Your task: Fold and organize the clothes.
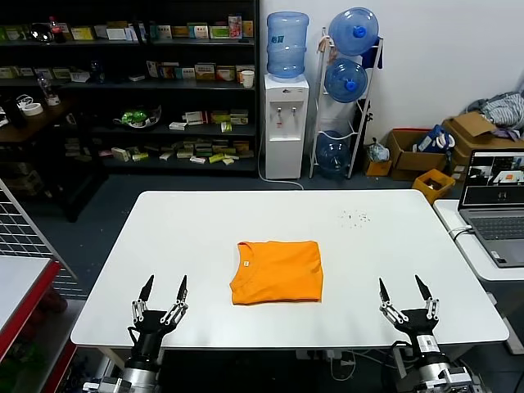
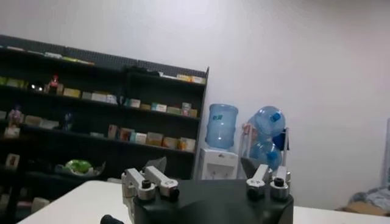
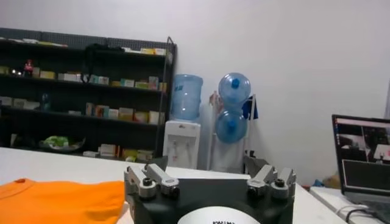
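Head view, shirt: orange T-shirt [image 1: 276, 271] is folded into a neat rectangle, lying flat around the middle of the white table [image 1: 205, 229], neck opening toward the left, little label showing inside it.
Head view, left gripper: left gripper [image 1: 164, 286] sits at the near left edge of the table, fingers pointing up and spread wide, nothing in them, well apart from the shirt.
Head view, right gripper: right gripper [image 1: 403, 288] is at the near right edge, same deal, fingers up and wide apart, holding nothing.
Head view, background: laptop [image 1: 496, 209] open on a side table to the right, water dispenser [image 1: 286, 102] against the far wall, rack of water bottles [image 1: 348, 78] just right of it, dark shelves [image 1: 131, 82] full of small boxes on the far left.
Left wrist view: mostly the gripper's own body, plus the shelves [image 2: 91, 122], dispenser [image 2: 220, 146] and a strip of table; no shirt visible here.
Right wrist view: the T-shirt [image 3: 61, 201] shows as an orange patch on the table beside the gripper body, not touching it; laptop [image 3: 361, 158] off to the side, dispenser [image 3: 183, 128] far back.
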You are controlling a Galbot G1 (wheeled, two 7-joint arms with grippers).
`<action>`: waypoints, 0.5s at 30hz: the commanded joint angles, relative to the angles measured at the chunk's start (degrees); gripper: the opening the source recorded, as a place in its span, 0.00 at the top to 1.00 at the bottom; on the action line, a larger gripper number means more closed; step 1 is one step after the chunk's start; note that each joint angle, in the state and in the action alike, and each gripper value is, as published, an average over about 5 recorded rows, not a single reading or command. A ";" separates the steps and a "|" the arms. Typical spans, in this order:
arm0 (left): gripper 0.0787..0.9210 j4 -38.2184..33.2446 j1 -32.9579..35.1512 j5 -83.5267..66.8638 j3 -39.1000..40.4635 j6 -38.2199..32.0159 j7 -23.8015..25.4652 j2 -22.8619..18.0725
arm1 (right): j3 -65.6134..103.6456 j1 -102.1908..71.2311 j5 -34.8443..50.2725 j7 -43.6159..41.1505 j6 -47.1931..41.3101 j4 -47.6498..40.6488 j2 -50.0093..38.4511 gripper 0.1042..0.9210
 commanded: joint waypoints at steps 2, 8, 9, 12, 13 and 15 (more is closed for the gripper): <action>0.12 -0.37 3.20 2.49 -3.47 -3.61 2.94 -2.62 | 2.02 -0.73 -5.66 -2.20 5.77 -0.20 5.56 0.12; 0.12 -0.84 3.62 2.79 -3.52 -3.60 2.99 -3.29 | 1.84 -0.52 -5.84 -2.63 5.93 -0.34 5.84 0.12; 0.12 -0.87 3.63 2.79 -3.50 -3.59 2.98 -3.32 | 1.82 -0.49 -5.88 -2.72 5.97 -0.38 5.86 0.12; 0.12 -0.88 3.66 2.80 -3.40 -3.54 2.84 -3.35 | 1.80 -0.42 -5.89 -2.77 6.02 -0.41 5.93 0.12; 0.12 -0.89 3.68 2.79 -3.35 -3.53 2.75 -3.38 | 1.80 -0.40 -5.85 -2.75 6.01 -0.42 5.94 0.12; 0.12 -0.87 3.71 2.74 -3.27 -3.53 2.54 -3.47 | 1.80 -0.38 -5.76 -2.69 5.98 -0.48 5.96 0.12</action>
